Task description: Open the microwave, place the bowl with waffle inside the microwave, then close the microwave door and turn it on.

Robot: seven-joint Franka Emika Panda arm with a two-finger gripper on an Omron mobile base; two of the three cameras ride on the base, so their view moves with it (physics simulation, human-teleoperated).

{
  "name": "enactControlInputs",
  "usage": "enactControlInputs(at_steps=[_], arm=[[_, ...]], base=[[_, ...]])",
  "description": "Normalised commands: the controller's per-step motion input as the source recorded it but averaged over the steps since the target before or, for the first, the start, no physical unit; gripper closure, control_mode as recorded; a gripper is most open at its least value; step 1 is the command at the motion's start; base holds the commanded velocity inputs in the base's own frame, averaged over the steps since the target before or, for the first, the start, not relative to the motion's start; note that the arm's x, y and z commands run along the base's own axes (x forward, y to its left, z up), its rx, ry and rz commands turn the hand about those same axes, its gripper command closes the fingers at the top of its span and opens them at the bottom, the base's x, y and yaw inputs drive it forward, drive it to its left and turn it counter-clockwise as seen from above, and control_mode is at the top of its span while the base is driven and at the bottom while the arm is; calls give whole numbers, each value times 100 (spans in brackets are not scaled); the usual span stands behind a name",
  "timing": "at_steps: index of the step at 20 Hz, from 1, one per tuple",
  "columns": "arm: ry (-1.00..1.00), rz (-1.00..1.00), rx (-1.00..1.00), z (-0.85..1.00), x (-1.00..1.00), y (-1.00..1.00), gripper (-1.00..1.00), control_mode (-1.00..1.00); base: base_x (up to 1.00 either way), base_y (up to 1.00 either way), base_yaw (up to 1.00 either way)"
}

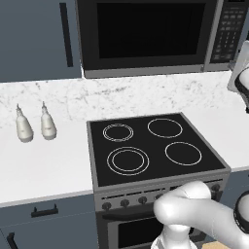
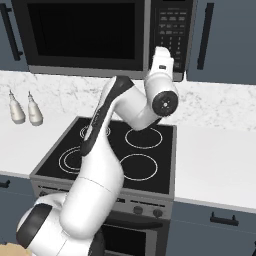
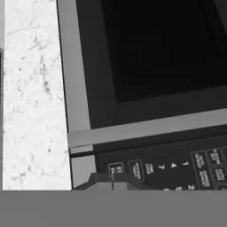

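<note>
The microwave (image 1: 146, 68) hangs above the stove, and the microwave door (image 2: 85, 32) is closed, its dark window (image 3: 155, 53) blank. The keypad strip (image 2: 169, 30) runs down the microwave's right side. My arm reaches up to it, and my gripper (image 3: 112, 181) is shut, its tips close against the buttons at the keypad's lower end (image 3: 177, 166), near the bottom corner of the door frame. My white hand (image 2: 161, 62) covers that lower part of the keypad. The bowl and the waffle are hidden.
A black four-ring stove (image 1: 155, 146) sits below the microwave. Two pale bottles (image 1: 23, 127) (image 1: 47, 124) stand on the white counter (image 1: 44, 165) to its left. Blue-grey cabinets (image 2: 220, 40) flank the microwave, with a marble backsplash (image 3: 31, 88) behind.
</note>
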Motion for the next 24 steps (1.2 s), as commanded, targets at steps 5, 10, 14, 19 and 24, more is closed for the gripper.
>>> enactControlInputs(at_steps=[5,10,14,19,24], arm=[[0,8,9,0,63,-8,100,-100],[-2,9,7,0,64,-5,100,-100],[-4,8,6,0,70,-4,100,-100],[-3,8,7,-3,66,-16,100,-100],[-14,5,3,-33,42,-20,100,-100]], base=[[0,0,0],[0,0,0],[0,0,0],[0,0,0],[0,0,0]])
